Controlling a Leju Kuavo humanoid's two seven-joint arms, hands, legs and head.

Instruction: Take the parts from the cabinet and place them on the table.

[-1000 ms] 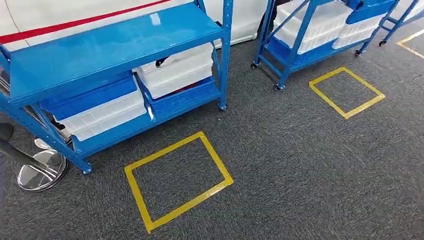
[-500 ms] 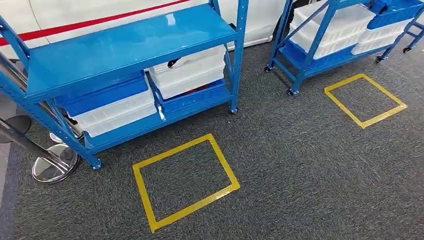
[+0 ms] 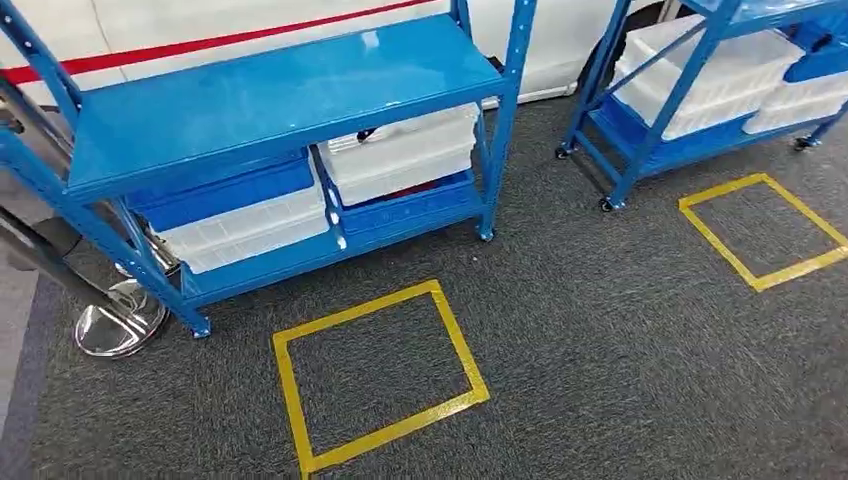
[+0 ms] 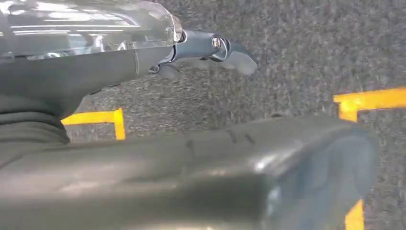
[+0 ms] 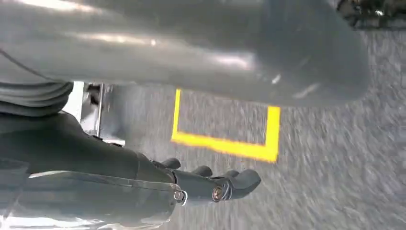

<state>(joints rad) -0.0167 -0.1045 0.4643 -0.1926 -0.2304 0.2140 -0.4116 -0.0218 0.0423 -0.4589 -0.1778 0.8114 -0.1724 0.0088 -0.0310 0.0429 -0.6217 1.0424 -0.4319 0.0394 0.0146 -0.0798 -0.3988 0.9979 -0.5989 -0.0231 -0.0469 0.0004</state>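
A chrome round base (image 3: 118, 322) is seen on the floor at the far left, just beside the front left leg of a blue cabinet (image 3: 270, 95). On the cabinet's lower shelf, white trays (image 3: 250, 222) and blue trays (image 3: 225, 190) are stacked at the left end, and a second white tray (image 3: 405, 152) is set on a blue tray (image 3: 410, 207) at the right end; whether parts lie in them cannot be told. A yellow taped rectangle (image 3: 378, 375) is marked on the grey carpet (image 3: 620, 330) in front of the cabinet. Further right, a second blue cabinet (image 3: 680, 100) carries more white trays (image 3: 715, 75), with another taped rectangle (image 3: 765, 228) before it. The left hand (image 4: 210, 50) is held over the carpet, fingers extended and apart, with nothing gripped. The right hand (image 5: 215, 184) is likewise held empty, fingers apart.
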